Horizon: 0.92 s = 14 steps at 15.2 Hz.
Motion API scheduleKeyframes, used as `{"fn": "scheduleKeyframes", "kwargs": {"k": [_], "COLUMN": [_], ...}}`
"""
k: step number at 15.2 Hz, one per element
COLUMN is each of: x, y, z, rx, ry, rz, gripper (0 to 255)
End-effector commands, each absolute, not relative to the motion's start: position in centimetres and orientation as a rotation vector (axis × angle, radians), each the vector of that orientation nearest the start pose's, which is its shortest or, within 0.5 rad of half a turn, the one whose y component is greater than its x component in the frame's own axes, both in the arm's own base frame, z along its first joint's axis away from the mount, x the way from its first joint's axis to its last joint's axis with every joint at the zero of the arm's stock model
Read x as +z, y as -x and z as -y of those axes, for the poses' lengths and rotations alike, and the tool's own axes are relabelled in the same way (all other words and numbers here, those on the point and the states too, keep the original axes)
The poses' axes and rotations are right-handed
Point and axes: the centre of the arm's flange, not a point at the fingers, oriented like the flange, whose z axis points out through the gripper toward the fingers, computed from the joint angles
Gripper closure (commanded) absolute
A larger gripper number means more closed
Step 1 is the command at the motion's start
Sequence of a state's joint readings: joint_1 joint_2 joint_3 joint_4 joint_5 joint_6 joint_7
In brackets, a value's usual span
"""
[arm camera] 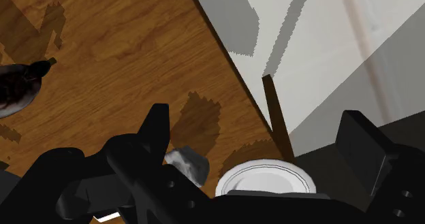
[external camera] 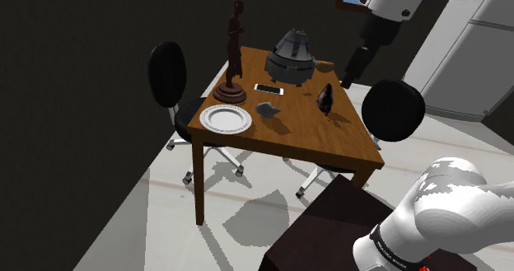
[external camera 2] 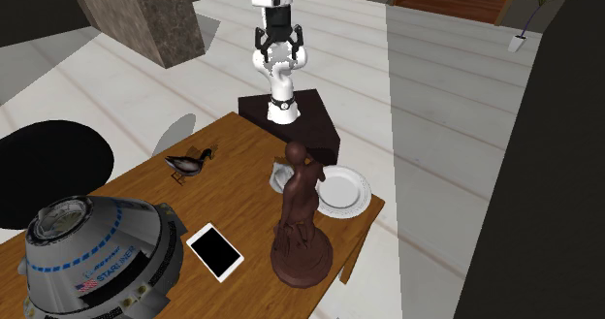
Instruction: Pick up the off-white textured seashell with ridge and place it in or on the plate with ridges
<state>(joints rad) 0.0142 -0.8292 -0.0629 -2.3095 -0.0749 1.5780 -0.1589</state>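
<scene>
The grey ridged seashell [external camera: 267, 109] lies on the wooden desk [external camera: 305, 129], just beside the white ridged plate [external camera: 225, 119] and near the dark statue [external camera: 233, 55], while the tool [external camera 2: 276, 53] hangs well above, fingers apart, gripping nothing.

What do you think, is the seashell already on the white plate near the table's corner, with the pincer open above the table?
No. In the shoulder view the seashell lies on the table beside the white plate, not on it. The rest holds: plate near the table's corner, pincer open above the table.
</scene>
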Motion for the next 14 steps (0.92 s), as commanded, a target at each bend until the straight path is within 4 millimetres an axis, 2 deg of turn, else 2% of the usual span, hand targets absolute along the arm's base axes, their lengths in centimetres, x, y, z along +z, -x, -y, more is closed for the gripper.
{"fn": "scheduleKeyframes", "kwargs": {"k": [1,14], "x": [62.6,50.5], "y": [-29.5,-40.1], "z": [3.0,7.5], "rx": [-0.149,-0.294], "ry": [3.169,3.065], "rz": [0.199,0.073], "gripper": [0,0]}}
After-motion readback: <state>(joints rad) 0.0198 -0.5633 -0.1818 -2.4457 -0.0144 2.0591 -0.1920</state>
